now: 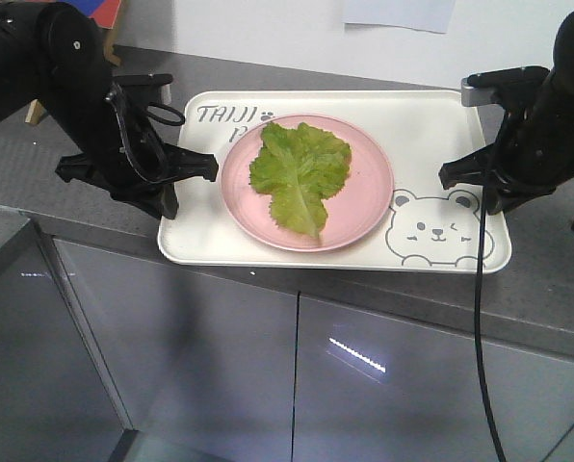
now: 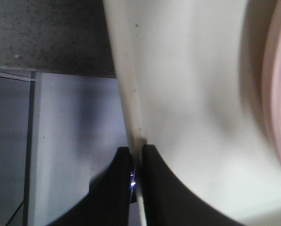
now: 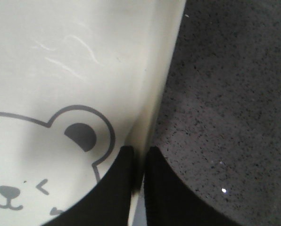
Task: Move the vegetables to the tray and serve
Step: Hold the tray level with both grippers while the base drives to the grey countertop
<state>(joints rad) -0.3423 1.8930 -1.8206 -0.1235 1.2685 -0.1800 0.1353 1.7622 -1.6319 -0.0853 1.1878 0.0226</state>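
Left gripper: at the tray's left rim. In the wrist view the jaws are pinched on that rim, one finger on each side.

Tray: cream, held up above the grey counter by both grippers.

Plate: pink, round, on the tray, left of centre.

Lettuce: lies flat on the plate, inside its rim. Its long axis runs far to near. The broad frilled end is far and the narrow end points at the tray's near edge. Bright green, crinkly, with a pale central rib.

Bear: printed at the tray's near-right corner.

Right gripper: at the right rim. In the wrist view the jaws are clamped on the rim beside the bear's ear.
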